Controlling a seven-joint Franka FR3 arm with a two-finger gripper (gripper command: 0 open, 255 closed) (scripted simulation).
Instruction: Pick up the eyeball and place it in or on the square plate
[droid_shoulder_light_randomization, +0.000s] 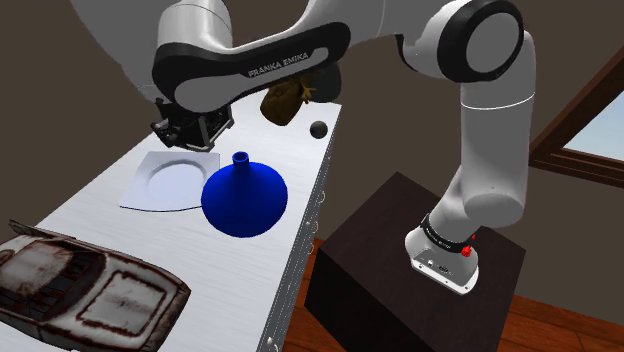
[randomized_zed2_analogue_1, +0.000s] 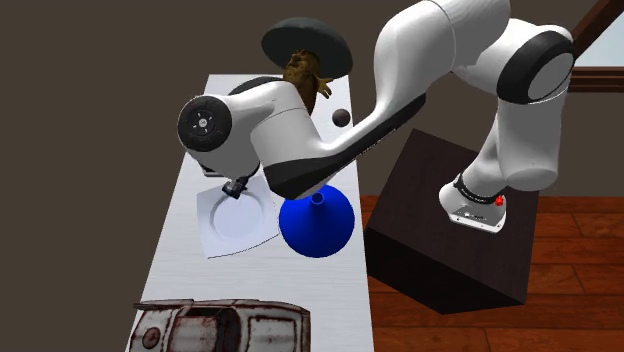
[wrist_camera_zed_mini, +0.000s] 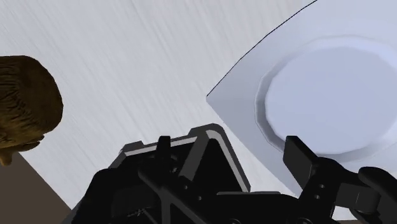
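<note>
Taken from the shoulder view's left, a rusty toy car (droid_shoulder_light_randomization: 85, 285) lies at the near end of the pale surface (droid_shoulder_light_randomization: 90, 212). Beyond it comes the white square plate (droid_shoulder_light_randomization: 165, 182) with its round well.

The hand (droid_shoulder_light_randomization: 190, 130) hangs just above the plate's far corner. In the wrist view its two black fingers (wrist_camera_zed_mini: 163, 146) stand well apart with nothing between them, so the hand (wrist_camera_zed_mini: 230, 149) is open and empty. The plate (wrist_camera_zed_mini: 324, 95) spreads out below and beyond one finger.

Further right a blue funnel (droid_shoulder_light_randomization: 243, 197) sits mouth-down with its spout up, overlapping the plate's edge. Behind it a brown lump (droid_shoulder_light_randomization: 285, 100) rests on the surface, partly hidden by the arm.

Furthest right on the surface is the eyeball (droid_shoulder_light_randomization: 319, 129), a small dark ball close to the edge that faces the stand (droid_shoulder_light_randomization: 420, 265). It is apart from the lump and touches nothing else.

The coming move seems to turn on one relation: the eyeball lies to the shoulder view's right of the hand, across the width of the surface and clear of the funnel's spout. In the second exterior view it shows as the eyeball (randomized_zed2_analogue_1: 340, 117) up and right of the hand (randomized_zed2_analogue_1: 237, 187). Being round, it offers no long axis to line up with, so any finger angle should probably do. The hand is already over the goal rather than the thing to be fetched, and the pick is not yet begun.
</note>
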